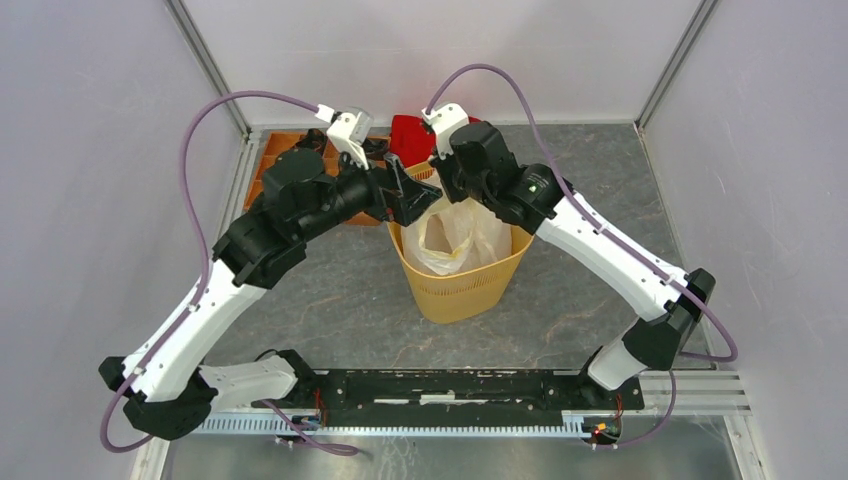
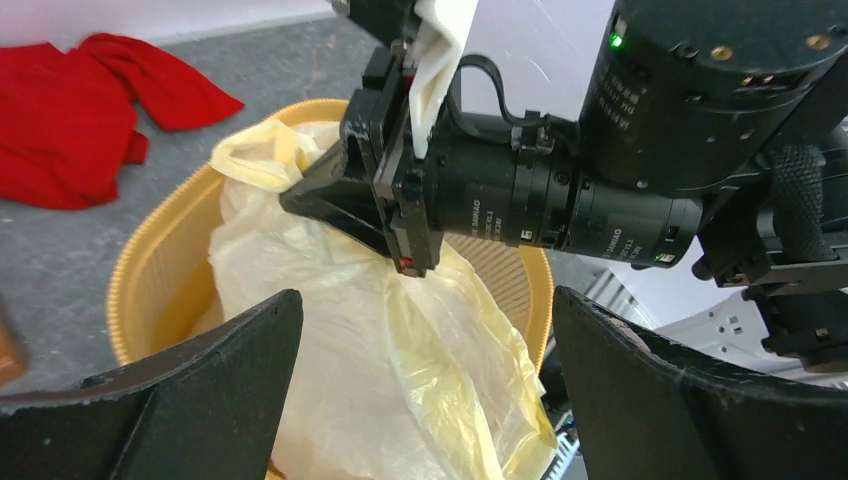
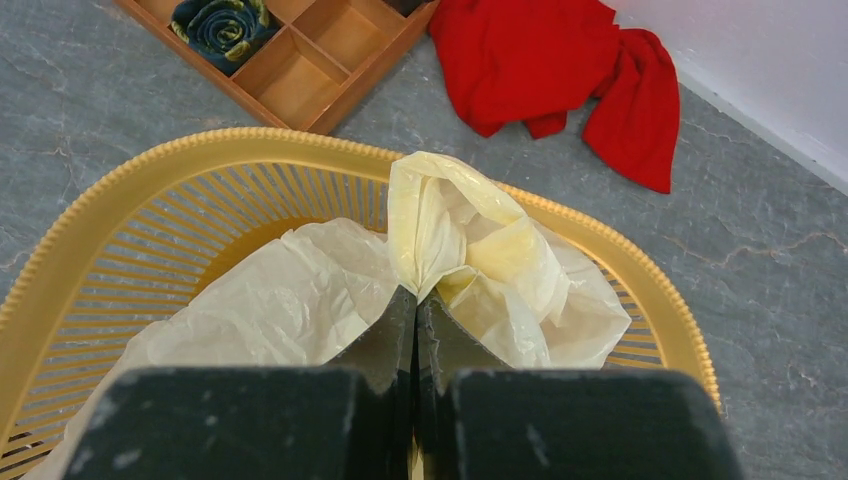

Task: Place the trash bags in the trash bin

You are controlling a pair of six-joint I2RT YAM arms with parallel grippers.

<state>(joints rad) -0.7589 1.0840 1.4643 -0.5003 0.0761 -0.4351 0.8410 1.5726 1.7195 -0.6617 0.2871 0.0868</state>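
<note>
Bag (image 1: 452, 238), bin (image 1: 462, 292), cloth (image 1: 410, 136): seemingly one each

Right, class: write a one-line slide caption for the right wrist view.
Right fingers pinch a fold of the bag in the bin; red cloth and tray lie beyond.

A yellow-orange lattice-sided plastic trash bin (image 1: 462, 290) stands on the grey stone-patterned table (image 1: 330, 300), between the two arms. A thin cream-white plastic trash bag (image 1: 450, 245) lies inside it, with one fold rising at the far rim, pinched in the right gripper (image 3: 415, 305). The left gripper (image 2: 425, 330) hangs spread wide above the bag. Behind the bin lies a red cloth (image 1: 410, 135). To the left of the cloth lies a brown wooden compartment tray (image 1: 275, 150).
</note>
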